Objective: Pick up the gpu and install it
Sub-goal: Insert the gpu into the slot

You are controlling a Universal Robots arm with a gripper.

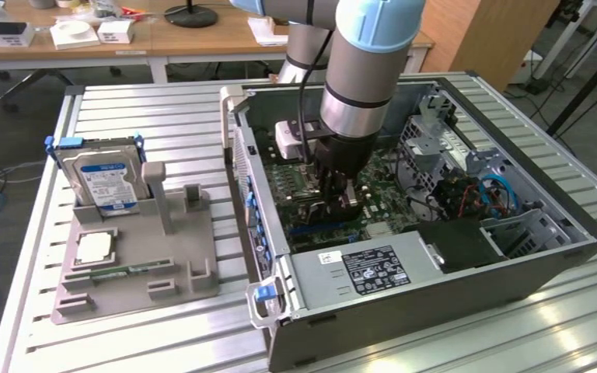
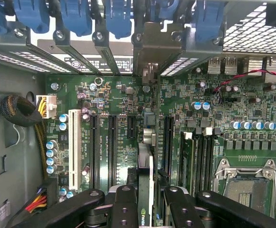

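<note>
My gripper [image 1: 340,196] reaches down into the open computer case [image 1: 527,249], just above the green motherboard [image 1: 309,194]. In the wrist view the gripper [image 2: 147,192] is shut on the gpu [image 2: 146,161], a slim card seen edge-on between the two black fingers [image 2: 123,197]. The card runs over the motherboard [image 2: 104,99] along the black expansion slots [image 2: 112,142]. Its far end reaches towards the grey metal end bracket [image 2: 150,45] at the case's rear slot openings. I cannot tell whether its edge sits in a slot.
On the exterior view's left, a grey holder [image 1: 164,272] carries a silver hard drive [image 1: 106,179], a small chip [image 1: 93,247] and a green memory stick [image 1: 122,272]. Blue latches [image 2: 76,16], cable bundles [image 2: 19,111], an empty processor socket [image 2: 245,183] and the power supply [image 1: 371,268] crowd the case.
</note>
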